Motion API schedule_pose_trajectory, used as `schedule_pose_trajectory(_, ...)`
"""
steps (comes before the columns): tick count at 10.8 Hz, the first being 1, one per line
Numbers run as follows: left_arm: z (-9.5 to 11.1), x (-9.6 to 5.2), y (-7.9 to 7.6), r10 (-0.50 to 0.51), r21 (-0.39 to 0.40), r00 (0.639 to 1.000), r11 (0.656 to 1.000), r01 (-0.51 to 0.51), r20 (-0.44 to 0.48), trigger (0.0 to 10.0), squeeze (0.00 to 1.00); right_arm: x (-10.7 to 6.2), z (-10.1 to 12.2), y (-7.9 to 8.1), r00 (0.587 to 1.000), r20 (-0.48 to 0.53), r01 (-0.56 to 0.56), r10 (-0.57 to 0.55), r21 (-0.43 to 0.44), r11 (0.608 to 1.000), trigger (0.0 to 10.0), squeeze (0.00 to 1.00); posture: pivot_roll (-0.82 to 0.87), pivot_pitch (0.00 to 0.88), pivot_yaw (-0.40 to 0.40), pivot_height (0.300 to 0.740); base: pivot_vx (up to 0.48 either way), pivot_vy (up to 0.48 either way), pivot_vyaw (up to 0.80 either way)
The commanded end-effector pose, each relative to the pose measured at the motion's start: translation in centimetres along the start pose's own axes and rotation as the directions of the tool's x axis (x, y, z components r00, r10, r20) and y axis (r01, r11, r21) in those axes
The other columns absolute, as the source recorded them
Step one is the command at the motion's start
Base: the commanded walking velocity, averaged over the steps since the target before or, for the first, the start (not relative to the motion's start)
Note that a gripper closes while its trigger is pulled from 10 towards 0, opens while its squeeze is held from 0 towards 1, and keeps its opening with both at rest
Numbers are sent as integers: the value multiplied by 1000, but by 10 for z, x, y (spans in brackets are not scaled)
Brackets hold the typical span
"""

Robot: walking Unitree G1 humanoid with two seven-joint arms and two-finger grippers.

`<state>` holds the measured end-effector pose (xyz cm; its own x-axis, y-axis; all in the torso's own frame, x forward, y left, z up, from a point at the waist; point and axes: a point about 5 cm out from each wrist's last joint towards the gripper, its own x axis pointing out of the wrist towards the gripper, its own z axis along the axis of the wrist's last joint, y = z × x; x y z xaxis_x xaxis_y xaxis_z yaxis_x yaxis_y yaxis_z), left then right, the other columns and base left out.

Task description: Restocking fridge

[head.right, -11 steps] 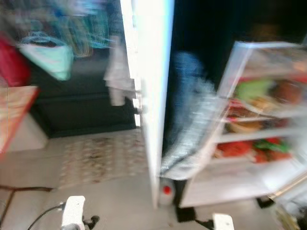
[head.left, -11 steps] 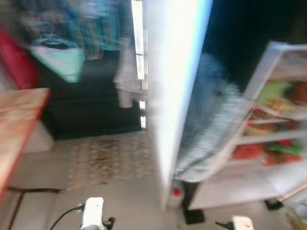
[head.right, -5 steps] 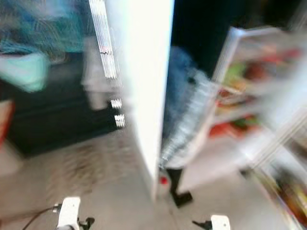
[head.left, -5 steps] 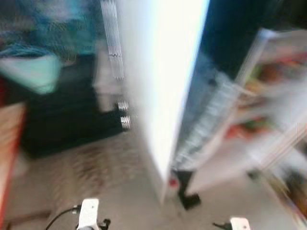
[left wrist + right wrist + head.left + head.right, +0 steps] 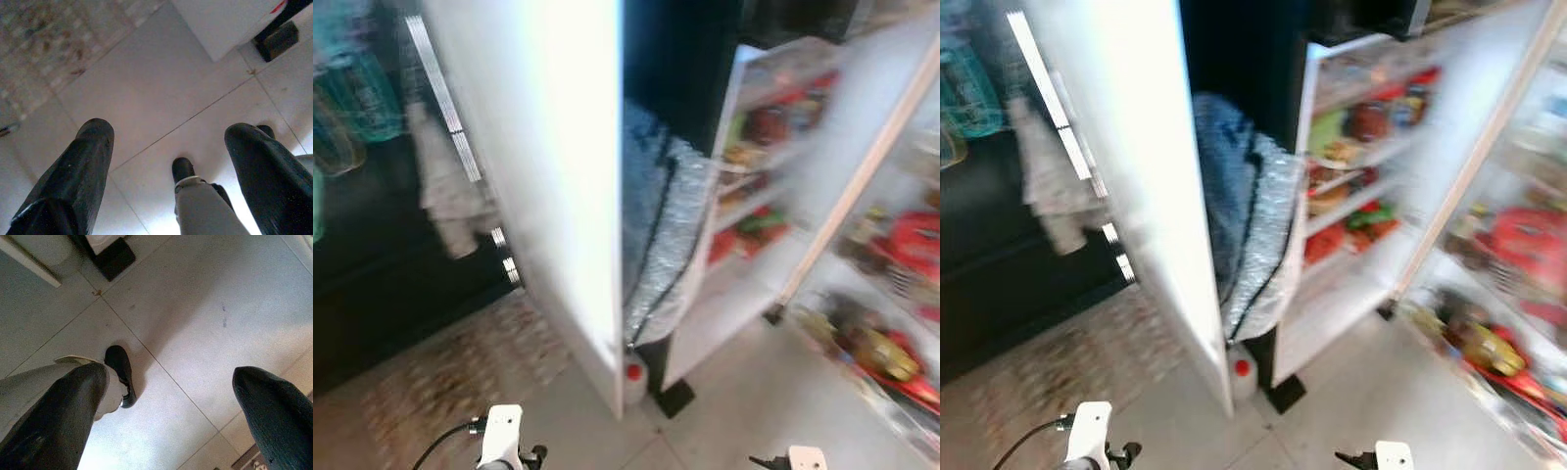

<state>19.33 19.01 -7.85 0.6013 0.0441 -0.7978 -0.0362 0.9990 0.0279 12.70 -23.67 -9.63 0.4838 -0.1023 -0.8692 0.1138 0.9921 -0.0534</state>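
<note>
Fridge [image 5: 1351, 235] stands open ahead, shelves stocked, door [image 5: 1126, 176] edge-on nearby. Left gripper [image 5: 171, 161] and right gripper [image 5: 166, 416] hang low over floor tiles [image 5: 195, 298], fingers spread wide, holding nothing. Risk: blurred approach could clip the door edge.

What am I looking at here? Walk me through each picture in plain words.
A person carrying two grippers is restocking a fridge. The two wide, blurred pictures come from cameras on the person's head. They show the open fridge with food on its shelves, its white door, and a silvery insulated bag hanging between them. A patterned rug lies on the tiled floor. The other two pictures look down along each wrist: the left gripper and right gripper hang open above the floor, holding nothing.
</note>
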Motion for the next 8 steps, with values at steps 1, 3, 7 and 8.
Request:
schedule_pose_trajectory(1,-6,-1,3,-4,5,1000,1000,4,-20,10000,0,0,-1,0,1000,-3,5,-5,10,1000,10000,0,-166,0,62,740,0,0,0)
schedule_pose_trajectory(3,-6,-1,3,-9,14,1000,1000,10,-18,10000,0,0,-2,0,1000,-5,3,-3,9,1000,10000,0,-165,0,66,740,0,0,0)
schedule_pose_trajectory(7,-6,-2,4,-18,60,1000,998,19,-19,10000,0,0,-3,2,1000,-5,5,-5,18,1000,10000,0,-203,0,95,740,0,0,0)
schedule_pose_trajectory(8,-7,-2,4,-10,55,1000,998,11,-19,10000,0,0,-3,2,1000,-8,4,-4,14,1000,10000,0,-199,0,93,740,0,0,0)
